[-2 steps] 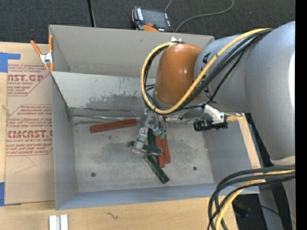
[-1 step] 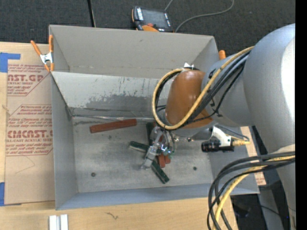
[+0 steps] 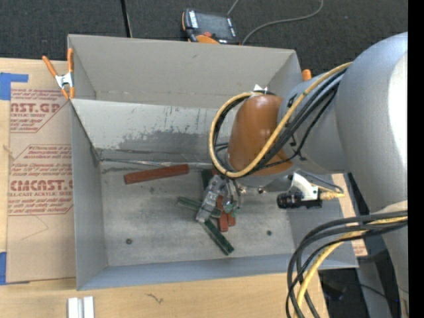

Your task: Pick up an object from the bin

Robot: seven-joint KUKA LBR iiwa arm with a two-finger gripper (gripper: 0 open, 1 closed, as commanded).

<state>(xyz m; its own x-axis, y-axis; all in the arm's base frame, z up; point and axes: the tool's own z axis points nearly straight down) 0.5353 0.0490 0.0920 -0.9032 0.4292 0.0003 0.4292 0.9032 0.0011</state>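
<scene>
From my station, the thing nearest the gripper point(image 3: 222, 203) is a small heap just right of the middle of the frame, on the floor of the grey metal bin point(image 3: 142, 234). In that heap I make out a small red-brown block point(image 3: 226, 222) directly under the tool's tip. A dark green flat stick point(image 3: 220, 238) runs from the block down and to the right. A second dark green stick point(image 3: 187, 203) pokes out to the left of the tool and lies nearly flat. The pieces touch or overlap one another, and I can't separate them more finely than that.

The gripper is down low in the bin, right on top of this heap. I cannot tell whether it is apart, together or clamped on anything, because the metal parts and the green and red pieces run into each other there.

Up and to the left, well apart from the heap, a long red-brown flat bar point(image 3: 156, 174) lies near the foot of the bin's back wall, tilted slightly.

Above the gripper sits the rounded orange-brown wrist cover point(image 3: 255, 134), with yellow and black cables point(image 3: 216, 134) looping around it. The pale arm body point(image 3: 377, 111) is in the right of the frame.
</scene>
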